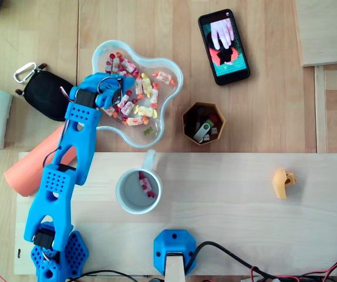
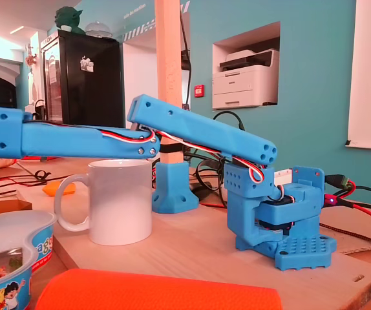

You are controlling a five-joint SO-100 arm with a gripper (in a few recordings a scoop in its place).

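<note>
Blue gripper (image 1: 117, 94) down among wrapped candies (image 1: 140, 109) in a clear lobed bowl (image 1: 172, 74).
Fingers blur into the sweets beneath them, so spread or pinching cannot be told; white mug (image 1: 120, 191) stands back toward the arm's base.

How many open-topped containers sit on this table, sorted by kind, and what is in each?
Clear bowl of wrapped sweets: 1
White mug with one sweet inside: 1
Brown hexagonal pot of USB sticks: 1
Total: 3
</note>
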